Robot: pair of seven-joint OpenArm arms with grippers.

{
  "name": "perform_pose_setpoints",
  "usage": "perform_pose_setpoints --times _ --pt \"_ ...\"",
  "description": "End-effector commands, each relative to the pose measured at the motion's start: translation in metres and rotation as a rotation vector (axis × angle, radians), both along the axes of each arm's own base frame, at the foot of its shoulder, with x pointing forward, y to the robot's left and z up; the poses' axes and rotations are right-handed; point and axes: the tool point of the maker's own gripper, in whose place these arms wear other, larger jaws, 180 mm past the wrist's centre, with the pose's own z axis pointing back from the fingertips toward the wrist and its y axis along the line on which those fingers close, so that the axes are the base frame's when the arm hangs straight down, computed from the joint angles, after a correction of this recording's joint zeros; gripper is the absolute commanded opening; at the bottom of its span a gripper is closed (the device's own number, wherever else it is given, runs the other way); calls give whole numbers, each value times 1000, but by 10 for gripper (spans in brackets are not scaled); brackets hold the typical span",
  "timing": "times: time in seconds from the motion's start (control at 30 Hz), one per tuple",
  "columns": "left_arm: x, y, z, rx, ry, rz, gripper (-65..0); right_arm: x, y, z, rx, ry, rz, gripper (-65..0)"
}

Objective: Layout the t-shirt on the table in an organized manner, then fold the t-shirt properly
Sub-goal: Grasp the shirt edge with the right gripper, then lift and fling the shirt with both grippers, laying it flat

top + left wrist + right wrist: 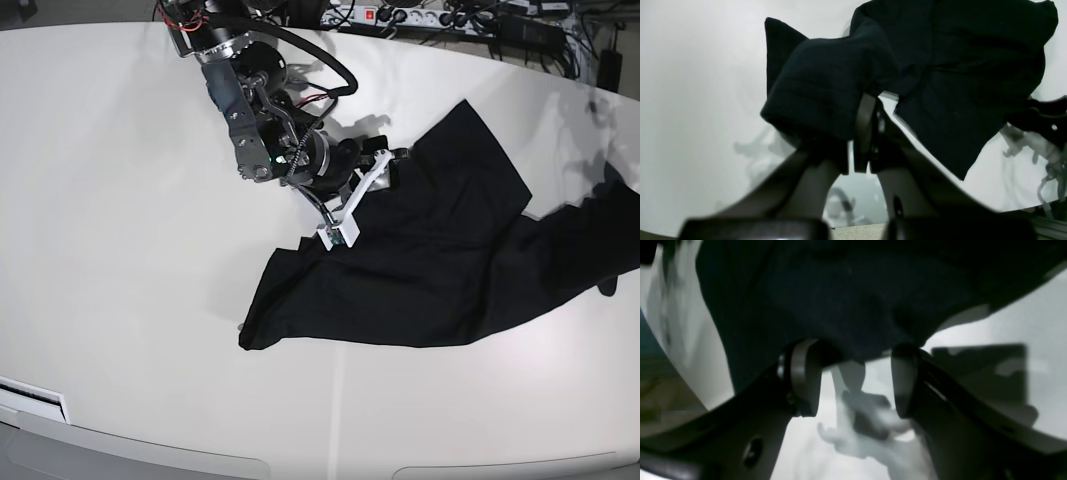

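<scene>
1. Black soft-fabric short-sleeved t-shirt (pixel 440 260) is lying crumpled and partly spread across the right half of the large glossy white table (pixel 120 220) in the base view; one end is reaching toward the near-left, while the other is trailing off toward the right edge of that view.

2. Right gripper (pixel 853 380) is hovering at the shirt's upper-left border in the base view; its two fingers (pixel 805 376) are standing spread wide apart in the right wrist view, with the bare white tabletop and its grey reflections showing in the gap between them; the dark cloth is hanging just over the fingertips, and whether it is touching them cannot be told; nothing is being pinched between them.

3. Left gripper (pixel 867 133) is showing in the left wrist view only; its jaws are pressed together, and a thick fold of the black shirt is bunching over and around the tips; the fabric is hanging down from them toward the upper right, with a strip of white table showing under the raised cloth.

4. Shirt fabric is filling most of the upper part of both wrist views; detail there is dark and blurred.

5. Black cables and a white power strip (pixel 400 17) are lying along the far edge of the table, well apart from the shirt.
</scene>
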Motion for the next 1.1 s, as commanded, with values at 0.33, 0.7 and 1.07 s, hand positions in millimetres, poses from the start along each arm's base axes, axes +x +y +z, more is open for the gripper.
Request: perform_pose_setpoints --times 0.33,0.7,1.07 --pt "9 3 20 16 -53 -12 -650 1 -2 -16 30 23 -8 -349" --pt "10 -16 29 -34 -104 -106 -650 12 7 39 -2 -141 310 -650" --pt "-5 -55 36 -215 -74 -263 -650 23 -148 140 -323 -554 184 -650"
